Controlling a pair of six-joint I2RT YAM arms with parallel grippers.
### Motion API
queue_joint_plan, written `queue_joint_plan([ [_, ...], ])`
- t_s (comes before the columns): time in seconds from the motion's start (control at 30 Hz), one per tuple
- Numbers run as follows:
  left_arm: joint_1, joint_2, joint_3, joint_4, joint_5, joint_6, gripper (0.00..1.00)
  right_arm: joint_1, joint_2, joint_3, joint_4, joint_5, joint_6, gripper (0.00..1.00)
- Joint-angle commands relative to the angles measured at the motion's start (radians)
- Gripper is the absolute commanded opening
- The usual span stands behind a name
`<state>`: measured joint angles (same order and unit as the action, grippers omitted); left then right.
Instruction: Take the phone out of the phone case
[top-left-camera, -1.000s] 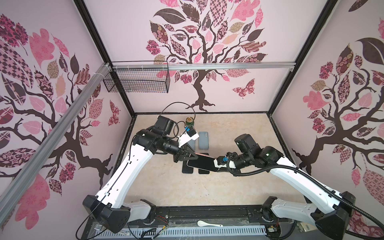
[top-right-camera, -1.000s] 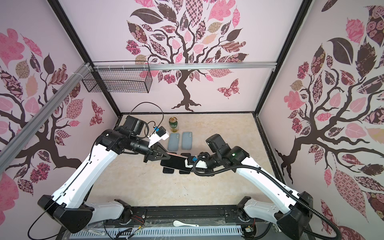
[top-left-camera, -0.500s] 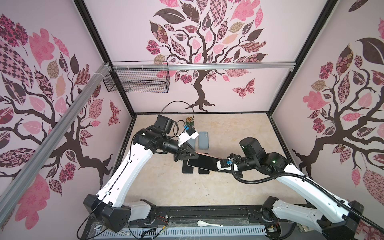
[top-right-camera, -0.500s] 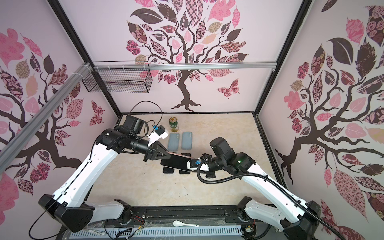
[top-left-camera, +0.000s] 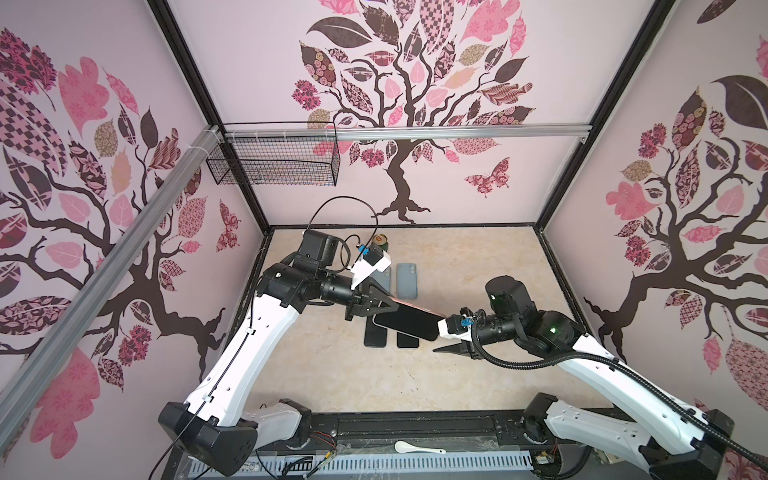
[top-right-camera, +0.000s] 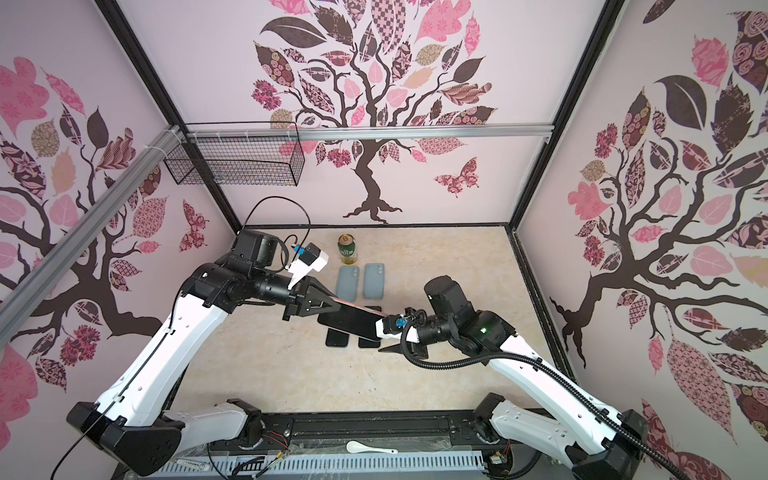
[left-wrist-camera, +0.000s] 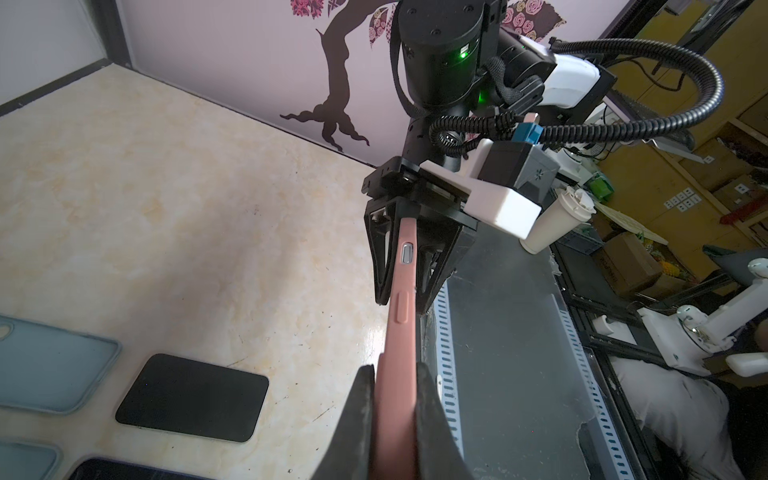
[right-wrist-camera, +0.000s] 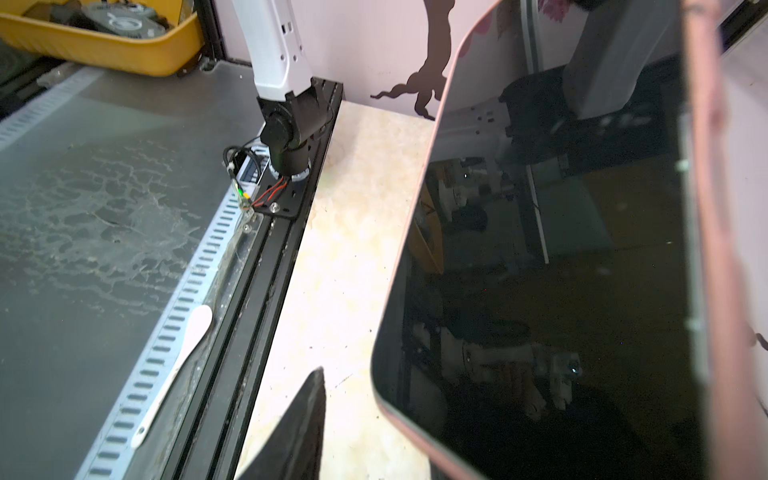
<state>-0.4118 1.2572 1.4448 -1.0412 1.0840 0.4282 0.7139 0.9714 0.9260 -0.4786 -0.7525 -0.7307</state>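
A dark-screened phone in its pink phone case hangs tilted above the table in both top views. My left gripper is shut on one end of the case, its fingers pressed against both faces. My right gripper stands open at the other end, jaws straddling the case without pinching it. In the right wrist view the phone's screen with its pink rim fills about the right half of the picture. One right finger shows clear of the edge; the other is hidden.
Two grey-blue cases lie on the table behind the held phone, and two dark phones lie under it. A green can stands at the back. A white spoon rests on the front rail. A wire basket hangs on the back wall.
My right gripper's jaws have opened off the phone's end and its arm has shifted slightly back to the right. The left gripper keeps its hold in the same place.
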Motion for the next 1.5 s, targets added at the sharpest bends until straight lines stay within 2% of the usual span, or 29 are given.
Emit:
queue_joint_plan([
  [0.0, 0.002, -0.001, -0.038, 0.126, -0.049, -0.010, 0.00, 0.033, -0.047, -0.007, 0.276, -0.144, 0.113, 0.41],
  [0.17, 0.013, -0.019, -0.055, 0.141, -0.069, -0.018, 0.00, 0.032, -0.089, -0.039, 0.367, -0.157, 0.190, 0.36],
  [0.43, 0.030, -0.012, -0.053, 0.152, -0.055, -0.034, 0.00, 0.032, -0.072, 0.012, 0.259, -0.206, 0.130, 0.26],
  [0.57, 0.038, 0.001, -0.049, 0.150, -0.094, -0.065, 0.00, 0.032, -0.066, 0.034, 0.214, -0.210, 0.097, 0.20],
  [0.63, 0.054, 0.017, -0.044, 0.152, -0.093, -0.089, 0.00, 0.033, -0.063, 0.043, 0.198, -0.222, 0.089, 0.20],
  [0.73, 0.074, 0.029, -0.041, 0.159, -0.077, -0.110, 0.00, 0.032, -0.065, 0.047, 0.196, -0.235, 0.087, 0.27],
  [0.87, 0.074, 0.028, -0.045, 0.180, -0.076, -0.127, 0.00, 0.033, -0.064, 0.044, 0.196, -0.235, 0.087, 0.28],
  [1.27, 0.076, 0.053, -0.036, 0.170, -0.110, -0.152, 0.00, 0.032, -0.056, 0.060, 0.165, -0.241, 0.067, 0.15],
  [1.47, 0.077, 0.086, -0.012, 0.145, -0.105, -0.159, 0.00, 0.032, -0.051, 0.070, 0.145, -0.236, 0.051, 0.25],
])
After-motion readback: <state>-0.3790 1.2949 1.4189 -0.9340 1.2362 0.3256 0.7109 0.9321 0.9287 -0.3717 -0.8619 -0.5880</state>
